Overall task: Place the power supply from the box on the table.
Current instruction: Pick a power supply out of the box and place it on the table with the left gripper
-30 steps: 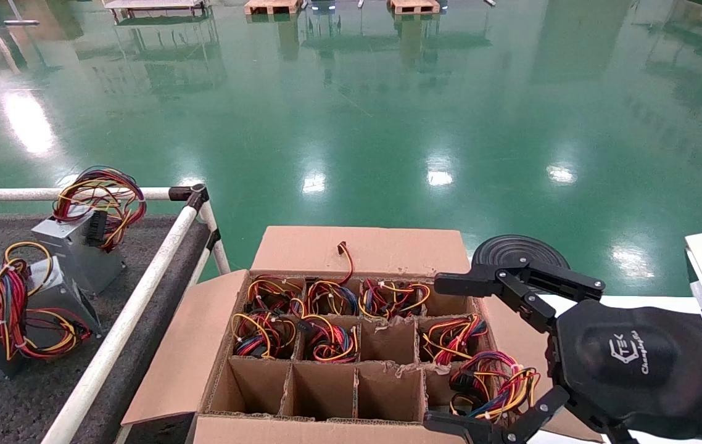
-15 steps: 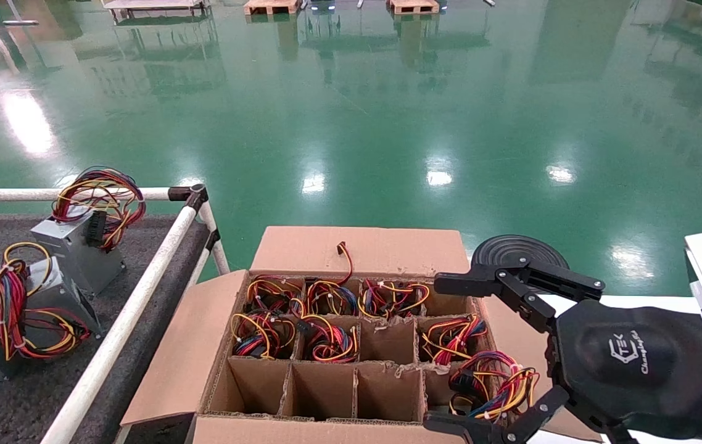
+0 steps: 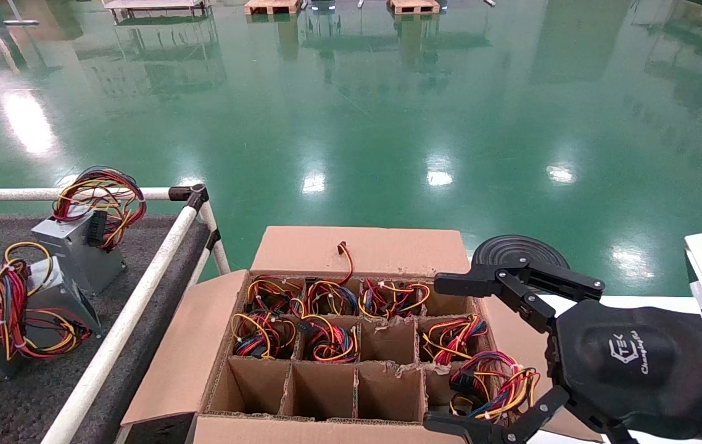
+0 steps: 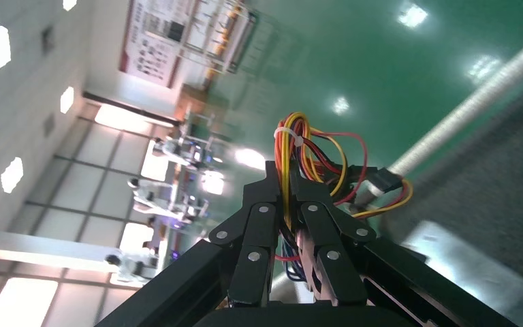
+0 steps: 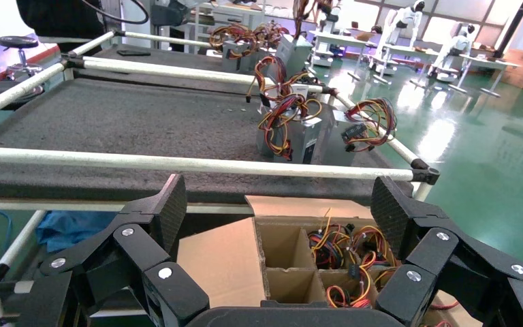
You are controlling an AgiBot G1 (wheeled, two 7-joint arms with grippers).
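The box (image 3: 357, 250) stands open beside the table (image 3: 24, 394), and wire bundles fill several of its divider cells. My right gripper (image 3: 436, 353) hovers open at the box's right side, with nothing between its spread fingers. The right wrist view looks past this gripper (image 5: 280, 204) over the box (image 5: 221, 259) to the table (image 5: 129, 119). The left gripper (image 4: 287, 180) is out of the head view. In its wrist view it is shut on a power supply's red and yellow wire bundle (image 4: 313, 146), above the table (image 4: 504, 191).
Several power supplies (image 3: 73, 246) lie on the table's felt behind the white tube rail (image 3: 123, 327). A black round disc (image 3: 514, 250) sits behind the box's right corner. Glossy green floor (image 3: 351, 123) stretches beyond.
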